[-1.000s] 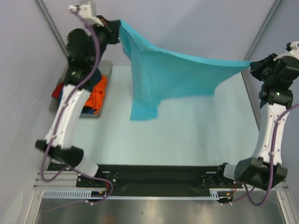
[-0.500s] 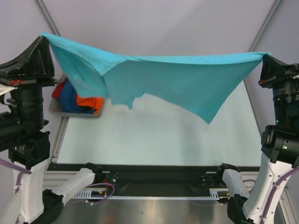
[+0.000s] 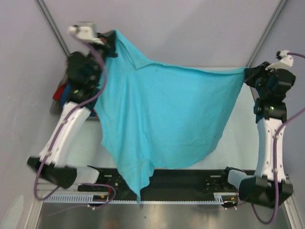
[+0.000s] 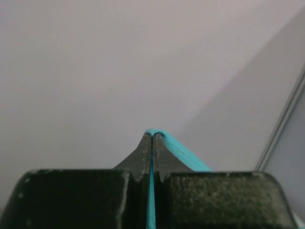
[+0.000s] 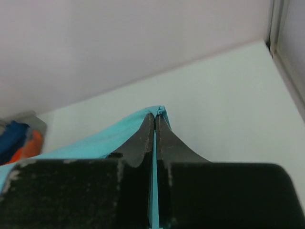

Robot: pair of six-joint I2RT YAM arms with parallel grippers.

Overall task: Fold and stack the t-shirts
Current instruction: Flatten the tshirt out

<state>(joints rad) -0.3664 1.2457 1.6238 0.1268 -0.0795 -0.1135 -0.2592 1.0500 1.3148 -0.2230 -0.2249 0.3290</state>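
Observation:
A turquoise t-shirt hangs spread in the air between both arms, above the table. Its lower part droops toward the near edge, a corner reaching over the black base rail. My left gripper is shut on its upper left corner, high at the back left; turquoise cloth is pinched between the jaws. On the right, my right gripper is shut on the opposite corner, with cloth clamped between its jaws. More t-shirts, dark blue, orange and red, lie bunched in a tray at the far left.
The grey tray sits at the table's left edge, mostly hidden behind the left arm. The pale table shows to the right of the hanging shirt. Metal frame posts stand at the back corners.
Both arms swung up high with the shirt stretched flat half a second ago, then came back down. The shirt now hangs wide and lower, its bottom swinging toward the near edge.

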